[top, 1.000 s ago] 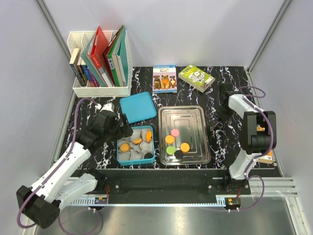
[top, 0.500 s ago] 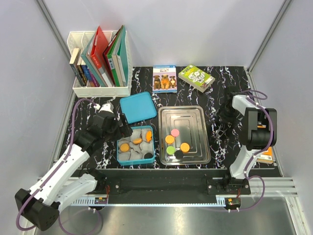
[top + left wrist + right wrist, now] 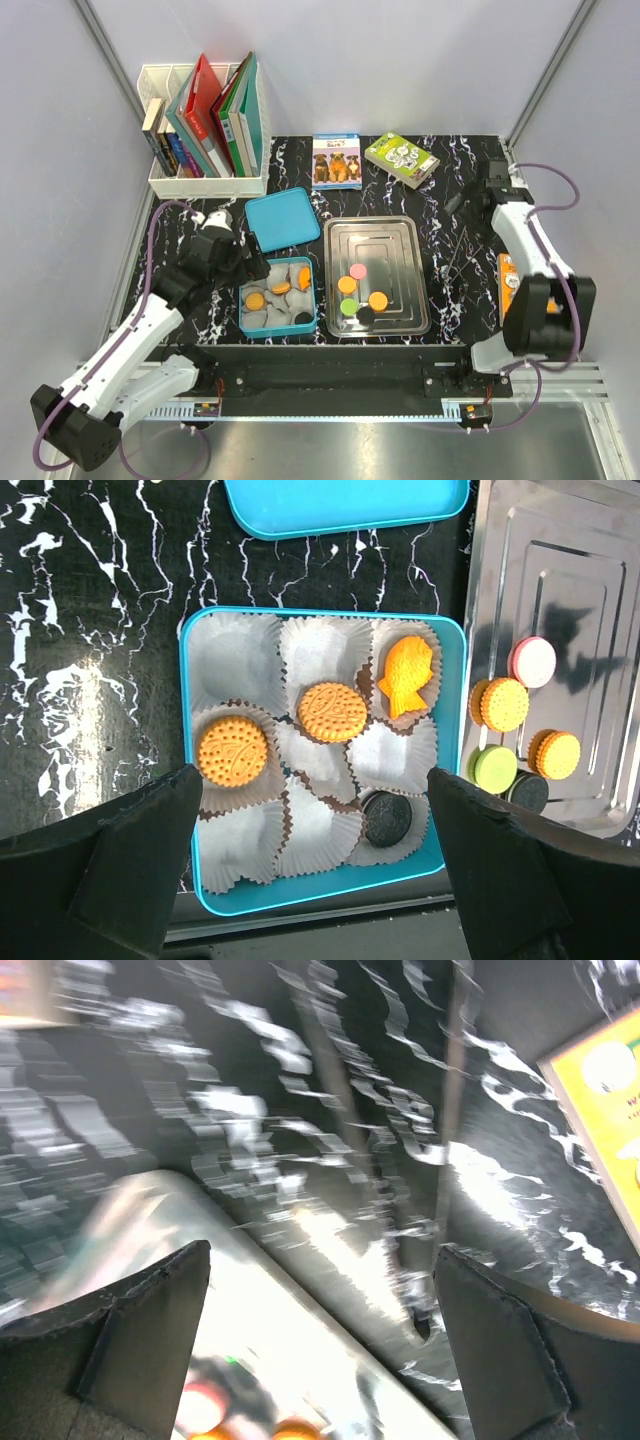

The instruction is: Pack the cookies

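Left hand [image 3: 312,775] hangs spread wide over the blue box [image 3: 320,612] of cookies [image 3: 332,712]; right hand [image 3: 322,1248], just as wide and empty, hovers above the desk [image 3: 330,1090].

Left arm [image 3: 130,340]: white links, black joints. Runs from the lower left of the overhead frame up and rightward, wrist left of centre.
Left pincer [image 3: 312,778]: jaws spread wide, nothing between them. Dark fingers [image 3: 140,850] fill the bottom corners of its wrist view.
Right arm [image 3: 530,250]: elbow at lower right, forearm reaching to upper right.
Right pincer [image 3: 322,1252]: jaws wide apart, empty. Wrist view blurred.
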Controlling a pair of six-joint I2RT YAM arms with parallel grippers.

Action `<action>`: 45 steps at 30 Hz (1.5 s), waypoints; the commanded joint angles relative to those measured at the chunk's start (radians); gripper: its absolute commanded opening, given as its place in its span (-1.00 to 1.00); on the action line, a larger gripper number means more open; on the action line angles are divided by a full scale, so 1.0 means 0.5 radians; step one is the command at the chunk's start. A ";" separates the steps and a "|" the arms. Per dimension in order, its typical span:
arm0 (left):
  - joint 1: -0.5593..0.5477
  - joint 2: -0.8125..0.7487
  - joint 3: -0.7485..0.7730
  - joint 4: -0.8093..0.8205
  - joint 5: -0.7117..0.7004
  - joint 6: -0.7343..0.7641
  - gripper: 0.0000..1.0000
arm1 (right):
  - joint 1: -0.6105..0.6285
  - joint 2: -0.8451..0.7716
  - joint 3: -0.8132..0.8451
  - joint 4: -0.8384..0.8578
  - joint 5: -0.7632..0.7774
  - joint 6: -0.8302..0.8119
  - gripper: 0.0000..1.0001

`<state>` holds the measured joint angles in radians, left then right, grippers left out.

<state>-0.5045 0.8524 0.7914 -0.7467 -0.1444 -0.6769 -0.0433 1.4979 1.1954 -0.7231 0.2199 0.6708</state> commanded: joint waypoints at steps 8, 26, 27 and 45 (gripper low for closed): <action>0.018 0.222 0.313 0.015 -0.153 0.087 0.98 | 0.748 -0.535 -0.114 0.323 -0.412 -0.074 0.99; 0.490 1.393 1.117 0.144 -0.209 0.114 -0.59 | 1.252 -0.489 -0.467 0.977 -0.409 0.027 -0.47; 0.515 1.506 1.175 0.134 -0.205 0.117 -1.00 | 1.252 -0.483 -0.470 0.983 -0.433 0.030 -0.48; 0.668 1.967 1.160 0.484 -0.092 0.185 0.52 | 1.252 -0.293 -0.495 1.053 -0.547 -0.038 -0.35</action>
<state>-0.1764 1.8217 1.3643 -0.5930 -0.2119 -0.5999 0.5762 1.3350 0.9333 -0.2428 -0.0345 0.6762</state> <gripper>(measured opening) 0.881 0.326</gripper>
